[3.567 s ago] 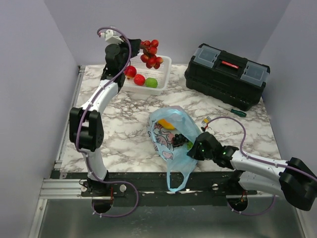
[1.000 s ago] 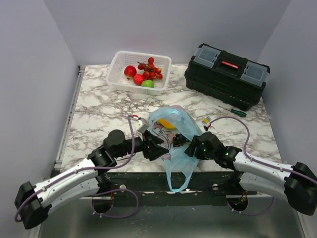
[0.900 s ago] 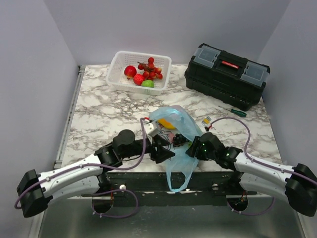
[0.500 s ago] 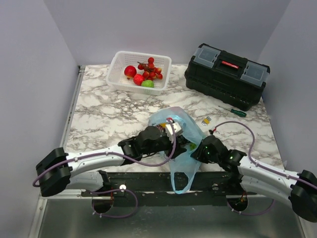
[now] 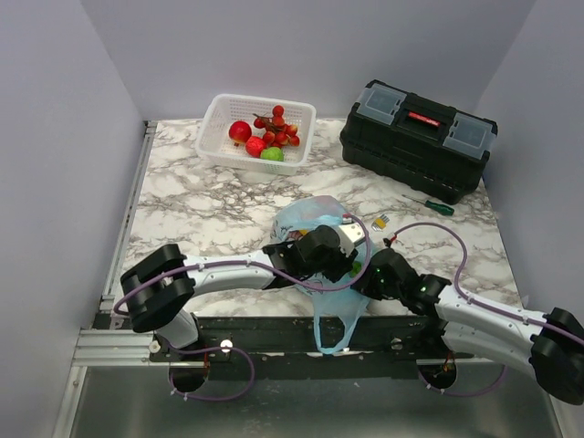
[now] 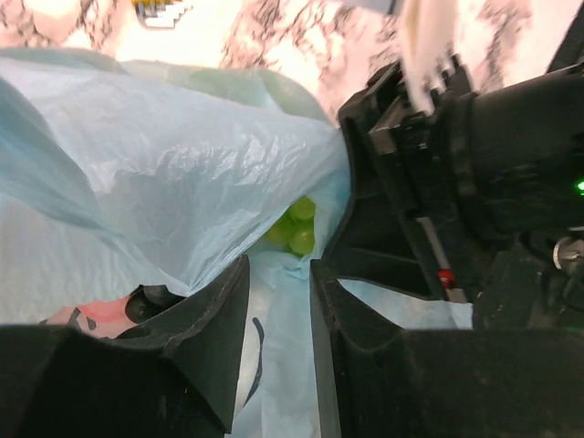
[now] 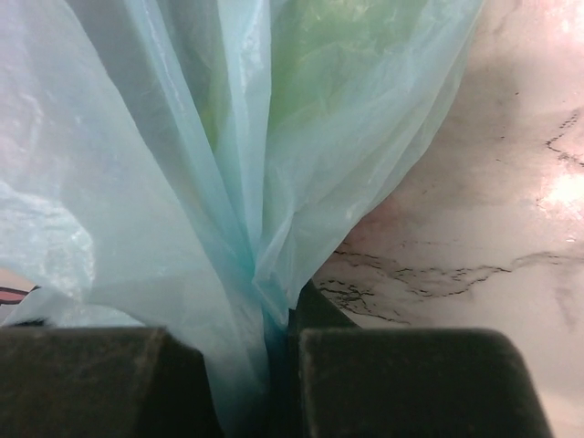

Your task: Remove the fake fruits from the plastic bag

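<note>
My right gripper (image 7: 279, 321) is pinched shut on the bag (image 7: 164, 164). My left gripper (image 6: 278, 276) stands slightly open inside the bag, grapes (image 6: 294, 228) just ahead.

Seconds after holding the cluster of red berries (image 5: 281, 123) over the white basket (image 5: 212, 114), the left gripper (image 6: 278, 274) now reaches low across the bench (image 5: 182, 196) into the plastic bag (image 5: 306, 217), its jaws wider; the berries lie in the basket. The right gripper (image 7: 274, 328) sits nearer the bench's front edge, its jaws now pinched on the bag's film, which bunches between them.
</note>
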Robot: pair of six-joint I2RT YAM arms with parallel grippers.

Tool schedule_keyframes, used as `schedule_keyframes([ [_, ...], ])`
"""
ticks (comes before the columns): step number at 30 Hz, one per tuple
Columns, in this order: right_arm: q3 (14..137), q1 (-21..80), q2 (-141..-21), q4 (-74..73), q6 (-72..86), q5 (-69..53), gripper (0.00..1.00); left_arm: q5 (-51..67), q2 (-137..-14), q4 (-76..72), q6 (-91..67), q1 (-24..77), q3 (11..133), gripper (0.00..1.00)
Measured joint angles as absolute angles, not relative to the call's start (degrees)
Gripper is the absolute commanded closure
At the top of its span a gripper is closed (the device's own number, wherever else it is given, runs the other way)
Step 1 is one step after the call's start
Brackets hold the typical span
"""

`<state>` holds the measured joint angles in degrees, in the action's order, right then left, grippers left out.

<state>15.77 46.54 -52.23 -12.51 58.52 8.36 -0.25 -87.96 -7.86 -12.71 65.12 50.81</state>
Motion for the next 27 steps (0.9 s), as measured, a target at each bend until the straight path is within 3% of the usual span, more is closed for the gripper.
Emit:
schedule_keyframes([
  [7, 15.6, 46.5, -51.1, -13.0, 58.5, 8.4, 0.88, -2.2, -91.8, -2.3, -13.8, 65.1, 52.7, 0.69],
  [13, 15.6, 46.5, -51.0, -13.0, 58.5, 8.4, 0.88, -2.1, -90.5, -1.5, -16.2, 65.1, 50.6, 0.57],
  [27, 15.1, 46.5, -49.9, -13.2, 58.5, 8.3, 0.88, -7.0, -94.3, 1.5, -17.8, 65.1, 55.5, 0.63],
])
